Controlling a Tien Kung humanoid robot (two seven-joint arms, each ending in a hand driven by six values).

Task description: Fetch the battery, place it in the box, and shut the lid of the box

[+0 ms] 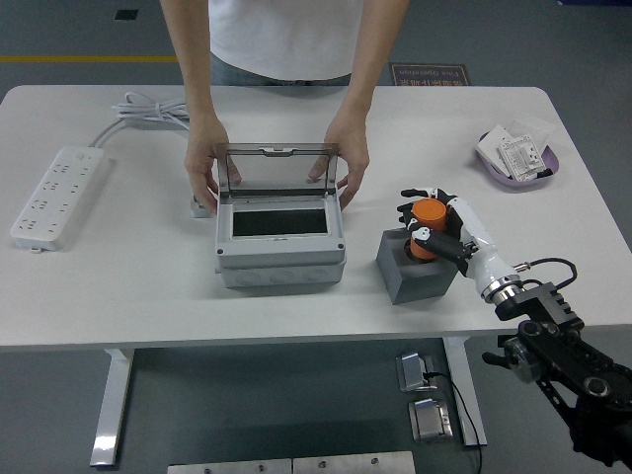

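An orange cylindrical battery (429,212) is held in my right hand (432,229), whose fingers are curled around it. Its lower end is still in the hole of a dark grey block (410,278) at the table's right of middle. The grey box (281,262) stands in the middle, its clear lid (279,170) raised upright and its dark inside showing. A person at the far side holds the lid by its edges, one hand (204,178) on the left and the other hand (346,178) on the right. My left arm is out of view.
A white power strip (57,196) lies at the far left, its cable (158,111) coiled at the back and its plug (200,207) beside the box. A purple tray (518,163) with small white parts sits at the back right.
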